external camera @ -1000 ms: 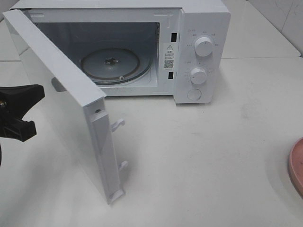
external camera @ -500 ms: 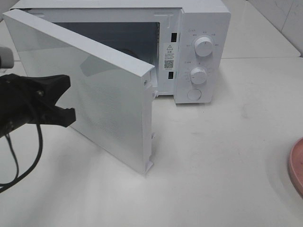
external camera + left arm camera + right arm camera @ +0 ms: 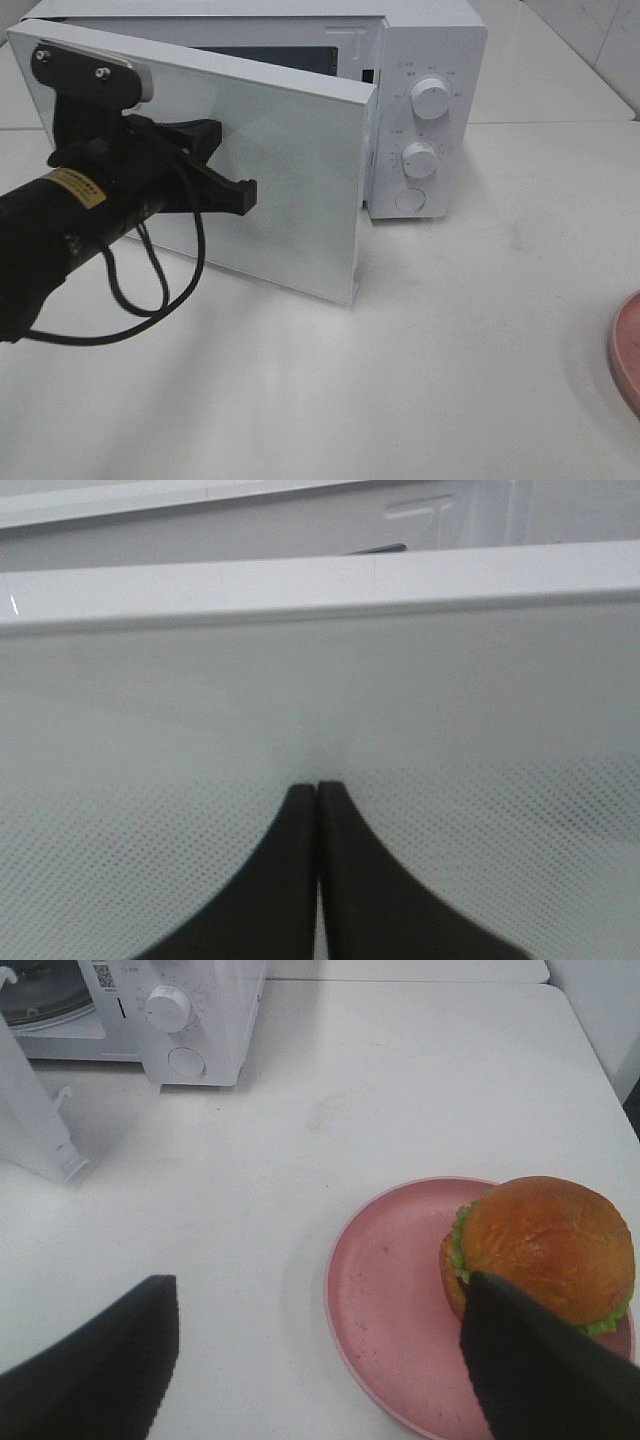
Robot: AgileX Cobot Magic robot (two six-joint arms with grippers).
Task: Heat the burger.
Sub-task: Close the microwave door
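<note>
Since 1 second ago, my left gripper, pressed together, has swung the microwave door nearly shut, yet the burger sits on the pink plate lower right, between my spread right gripper; next I'd push the door fully shut.

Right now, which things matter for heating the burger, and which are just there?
In the job:
burger, on the plate
plate
microwave, door partly swung toward shut
left gripper, jaws shut, against the door
right gripper, jaws open, above the plate

Just there:
table
cable
</note>
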